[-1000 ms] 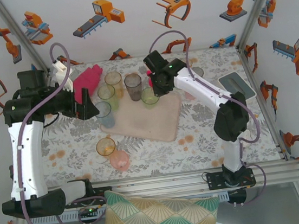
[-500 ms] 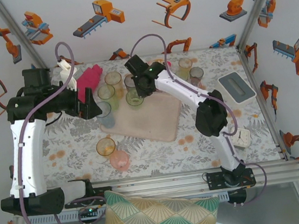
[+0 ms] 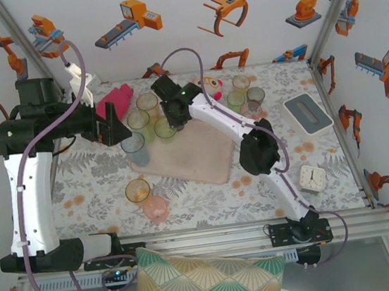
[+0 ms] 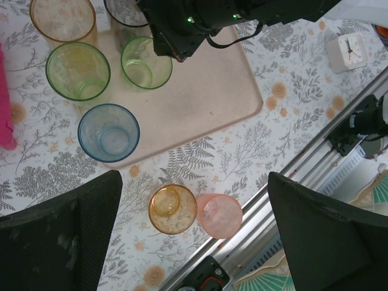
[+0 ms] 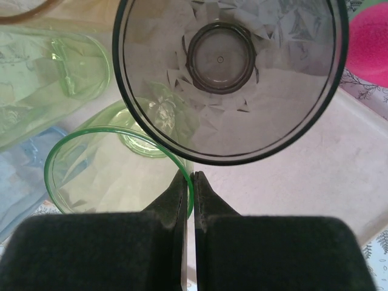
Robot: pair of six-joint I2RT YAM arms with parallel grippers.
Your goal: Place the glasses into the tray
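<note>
The big flowery table holds it all, with the flat pink-beige tray in the middle. My left gripper hangs by the left end of the tray, fingers spread wide, nothing in them. My right gripper reaches to the far left part of the tray with its two fingers pressed tight together. The rim of a green glass runs right into the tips, so I think I am pinching its thin wall. A grey glass stands just beside it, and a blue glass sits at the tray's left edge. An amber glass and a pink glass lie off the tray, side by side, near the front edge of the table. At the far right stand more glasses, close by the tray's back right corner. I think my job now is to set the green glass flat on a bare bit of tray. I should go down slowly, not bump the grey one, let go softly, then lift straight up so the rim does not catch. The little white clock is too small to read, and I see no words or names on anything.
</note>
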